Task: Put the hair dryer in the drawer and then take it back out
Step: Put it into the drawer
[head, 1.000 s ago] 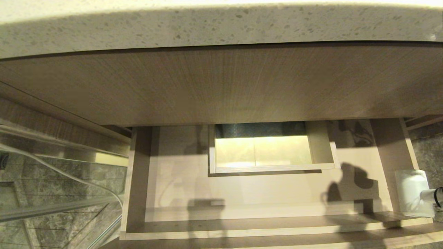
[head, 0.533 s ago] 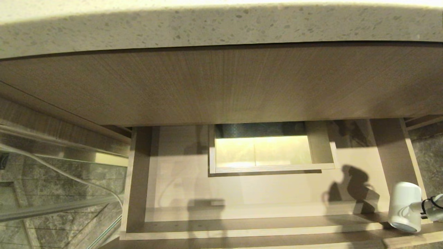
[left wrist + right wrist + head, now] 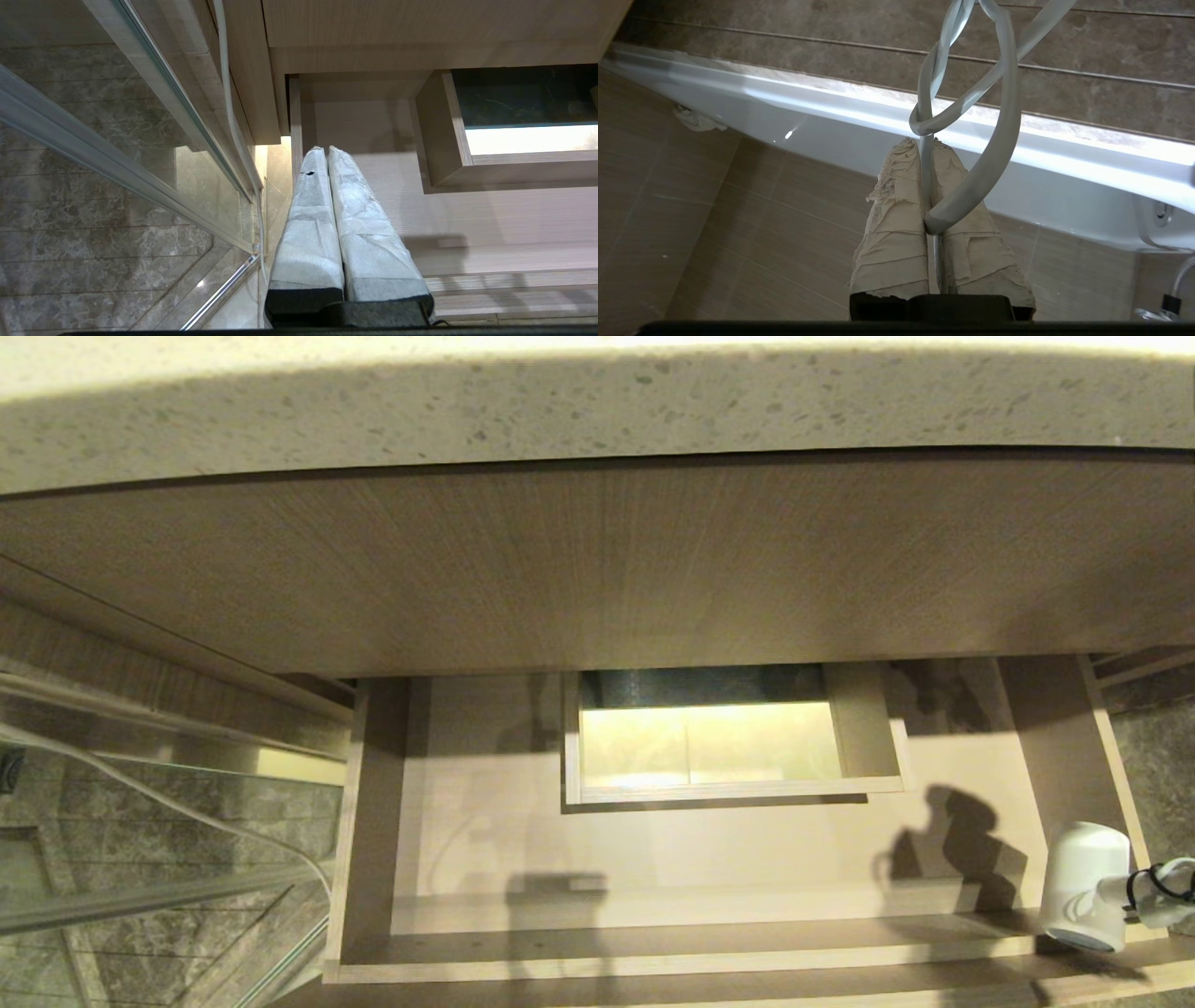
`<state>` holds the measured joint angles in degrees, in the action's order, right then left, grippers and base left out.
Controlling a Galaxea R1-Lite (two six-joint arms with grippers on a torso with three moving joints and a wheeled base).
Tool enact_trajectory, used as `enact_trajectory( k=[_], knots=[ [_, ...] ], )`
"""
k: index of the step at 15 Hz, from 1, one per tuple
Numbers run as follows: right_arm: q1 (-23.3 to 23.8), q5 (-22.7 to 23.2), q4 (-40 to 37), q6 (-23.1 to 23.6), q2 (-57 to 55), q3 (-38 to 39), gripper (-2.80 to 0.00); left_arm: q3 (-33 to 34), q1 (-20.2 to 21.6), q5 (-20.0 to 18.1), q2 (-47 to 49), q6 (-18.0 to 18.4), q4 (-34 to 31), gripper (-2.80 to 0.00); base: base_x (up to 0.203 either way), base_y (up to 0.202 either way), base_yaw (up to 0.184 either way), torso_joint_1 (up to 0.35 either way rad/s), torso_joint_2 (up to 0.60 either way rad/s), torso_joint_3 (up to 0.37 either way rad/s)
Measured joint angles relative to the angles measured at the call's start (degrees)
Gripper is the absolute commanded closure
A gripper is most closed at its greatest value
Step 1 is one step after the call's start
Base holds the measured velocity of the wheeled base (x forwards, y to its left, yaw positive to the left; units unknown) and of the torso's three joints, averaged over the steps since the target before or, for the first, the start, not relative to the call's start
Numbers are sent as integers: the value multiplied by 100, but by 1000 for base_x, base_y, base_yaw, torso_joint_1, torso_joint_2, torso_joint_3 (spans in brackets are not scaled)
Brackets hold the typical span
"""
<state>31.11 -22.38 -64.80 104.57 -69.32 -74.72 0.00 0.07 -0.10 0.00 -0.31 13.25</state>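
The pale wood-grain drawer (image 3: 709, 859) stands pulled out below me, with a boxed cut-out (image 3: 728, 737) in its middle. The small white hair dryer (image 3: 1083, 887) hangs at the drawer's front right corner, over the side wall, head tilted down. Its bundled pale cord (image 3: 1167, 882) runs off the right edge of the head view. My right gripper (image 3: 925, 142) is shut on a strand of that cord (image 3: 999, 116), which loops above the fingers. The gripper itself is outside the head view. My left gripper (image 3: 322, 150) is shut and empty, parked over the drawer's left side.
A speckled stone countertop (image 3: 597, 411) and a taller wood-grain panel (image 3: 597, 569) overhang the drawer's back. A glass panel with a white cable (image 3: 140, 803) stands to the left. A white tub rim (image 3: 831, 112) and a tiled floor lie beyond the right gripper.
The hair dryer has swung in from the right edge, down and a little left toward the drawer's front right corner. Its head now tips downward. The left arm is still.
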Motion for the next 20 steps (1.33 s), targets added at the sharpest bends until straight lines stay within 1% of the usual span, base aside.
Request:
enact_trajectory(
  k=[2, 6, 13, 15, 18, 20],
  knots=[
    [-7, 32, 136, -57, -4, 113, 0, 0, 0, 1, 0, 1, 0, 0, 0, 0, 0, 0, 0, 0],
    [-19, 308, 358, -68, -6, 327, 0, 0, 0, 0, 0, -2, 0, 0, 0, 0, 0, 0, 0, 0],
    [-156, 378, 507, -116, 0, 691, 0, 0, 0, 3, 0, -2, 0, 0, 0, 0, 0, 0, 0, 0],
    [-288, 375, 629, -254, -2, 831, 0, 0, 0, 0, 0, -2, 0, 0, 0, 0, 0, 0, 0, 0],
    [-611, 371, 973, -635, -55, 1090, 0, 0, 0, 0, 0, -3, -2, 0, 0, 0, 0, 0, 0, 0],
    [-799, 380, 1184, -763, -108, 1238, 0, 0, 0, 0, 0, -2, 0, 0, 0, 0, 0, 0, 0, 0]
  ],
)
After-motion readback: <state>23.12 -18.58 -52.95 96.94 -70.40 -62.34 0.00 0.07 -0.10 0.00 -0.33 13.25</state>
